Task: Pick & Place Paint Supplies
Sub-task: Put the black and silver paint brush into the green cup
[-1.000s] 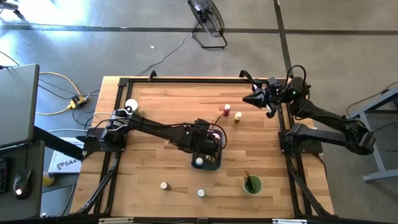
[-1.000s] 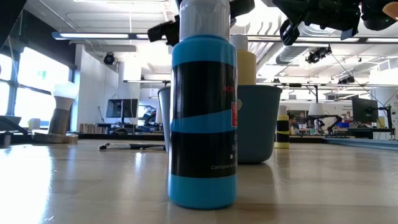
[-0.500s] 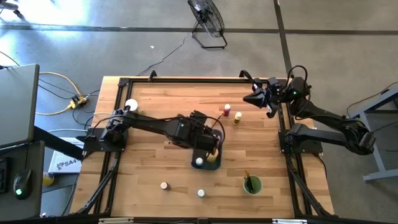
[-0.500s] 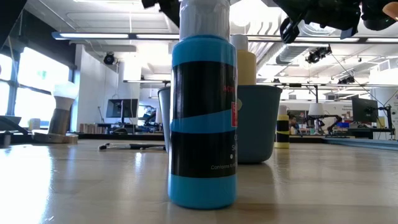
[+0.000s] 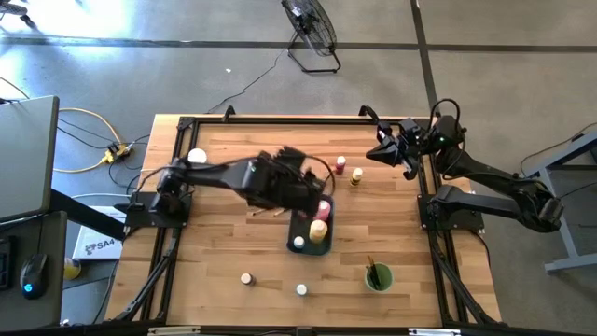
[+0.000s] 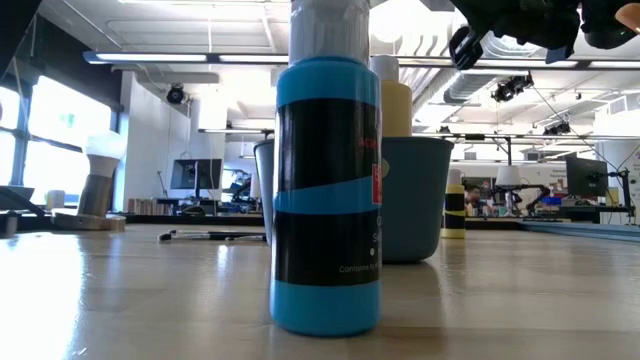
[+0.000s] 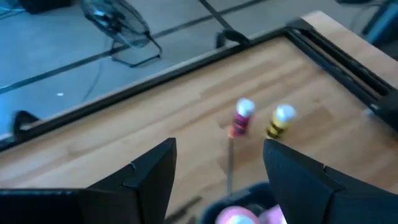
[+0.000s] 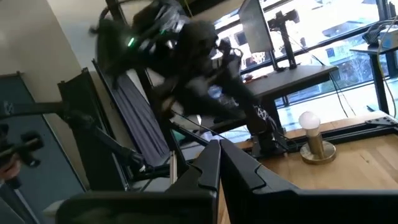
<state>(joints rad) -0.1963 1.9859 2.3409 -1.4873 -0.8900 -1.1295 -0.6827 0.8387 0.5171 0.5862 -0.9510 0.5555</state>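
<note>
The left pincer (image 5: 312, 193) hangs partly open and empty above the tray (image 5: 304, 231), where a yellow bottle (image 5: 319, 230) and a pink bottle (image 5: 324, 208) stand upright. A paintbrush (image 5: 269, 212) lies flat, lengthwise across the desk (image 5: 215, 252). The right pincer (image 5: 373, 152) waits closed at the far edge.

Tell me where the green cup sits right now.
In the high view the green cup stands near the table's front edge on the right side, right of the dark tray, with a brush standing in it.
</note>
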